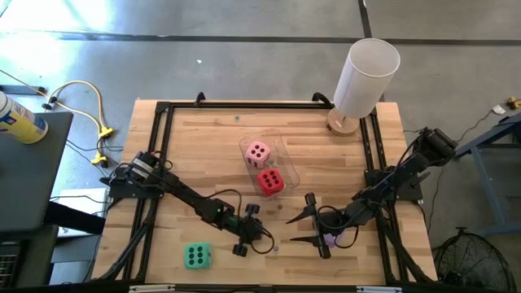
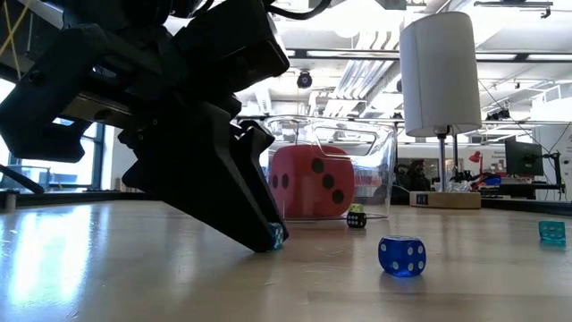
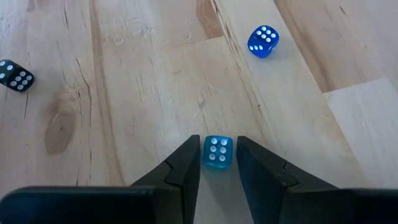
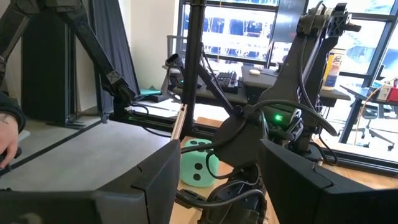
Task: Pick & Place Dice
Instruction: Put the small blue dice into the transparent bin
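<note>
1. Nearest the front edge of the table point(image 1: 212, 155), the green die point(image 1: 196, 255) is seen lying loose, not yet collected.
2. Just behind it, the left gripper point(image 3: 217, 149) is lowered to the tabletop, its fingers drawn in narrowly about a small light-blue die point(image 3: 217, 153), which is not yet pinched; the arm is stretched low and slantwise across the table.
3. Alongside, the right gripper point(image 1: 290, 230) is held above the wood, its fingers spread apart with nothing between them; the purple die point(image 1: 331, 240) is glimpsed beneath that arm.
4. Farther back, the red die point(image 1: 270, 181) and pink die point(image 1: 258, 152) are found inside the clear bin point(image 1: 291, 172).
5. Two of four are judged placed; green and purple are left.
</note>
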`<state>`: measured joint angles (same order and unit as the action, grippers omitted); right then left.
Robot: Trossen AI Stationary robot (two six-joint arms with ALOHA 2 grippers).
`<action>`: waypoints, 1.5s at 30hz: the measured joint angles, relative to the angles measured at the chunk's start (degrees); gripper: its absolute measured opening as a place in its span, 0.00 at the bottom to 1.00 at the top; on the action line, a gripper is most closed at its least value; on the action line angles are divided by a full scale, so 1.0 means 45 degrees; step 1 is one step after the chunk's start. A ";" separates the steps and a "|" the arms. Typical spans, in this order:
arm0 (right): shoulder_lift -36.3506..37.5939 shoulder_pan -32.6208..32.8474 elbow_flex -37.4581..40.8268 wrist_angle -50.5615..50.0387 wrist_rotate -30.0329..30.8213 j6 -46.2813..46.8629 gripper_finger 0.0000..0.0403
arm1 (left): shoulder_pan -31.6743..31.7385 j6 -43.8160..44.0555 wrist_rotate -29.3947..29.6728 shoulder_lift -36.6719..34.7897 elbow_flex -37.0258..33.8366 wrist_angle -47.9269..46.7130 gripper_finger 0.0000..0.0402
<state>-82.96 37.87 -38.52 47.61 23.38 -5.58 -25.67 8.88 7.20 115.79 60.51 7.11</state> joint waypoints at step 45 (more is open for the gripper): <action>0.0000 -0.1225 -0.0010 -0.0267 0.0000 0.4870 0.51 | -0.1530 -0.0887 0.5834 -0.2488 0.0085 -0.1703 0.11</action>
<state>-82.96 32.35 -38.57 46.41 23.38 16.34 -32.56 4.89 33.45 104.59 60.89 -0.55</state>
